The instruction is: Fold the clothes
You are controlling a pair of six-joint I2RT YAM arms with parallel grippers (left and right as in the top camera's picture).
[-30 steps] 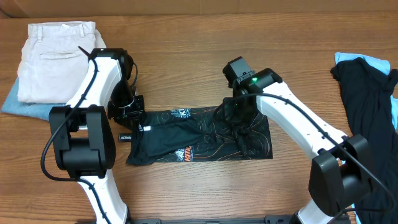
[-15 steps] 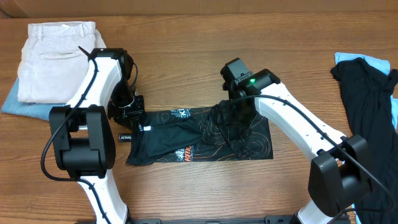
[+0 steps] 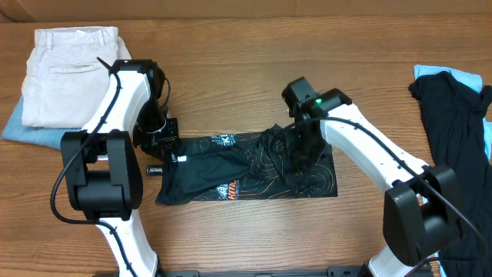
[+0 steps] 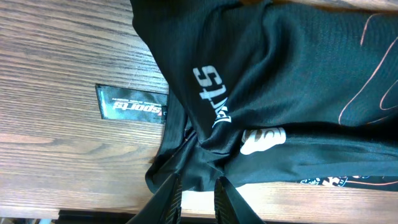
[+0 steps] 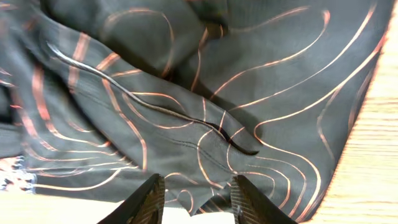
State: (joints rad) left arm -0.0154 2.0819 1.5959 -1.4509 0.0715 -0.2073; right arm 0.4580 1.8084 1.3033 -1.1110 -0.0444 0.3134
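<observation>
Far L, a white folded cloth lay stacked on a blue one, apart from the work; L gripper (image 4: pixel 198 193) hovered empty, part open, above the L edge of the shirt (image 3: pixel 231 173), near its label (image 4: pixel 130 106). Shirt lay mid-table as a long band, R end rumpled. R gripper (image 5: pixel 198 186), closed over that R-end fabric a sec before, had spread its jaws just above the cloth w/ nothing between them, so the flap looked released: prob. one fold laid, smoothing or next fold still to do, w/ a dark garment (image 3: pixel 453 131) waiting far R.
</observation>
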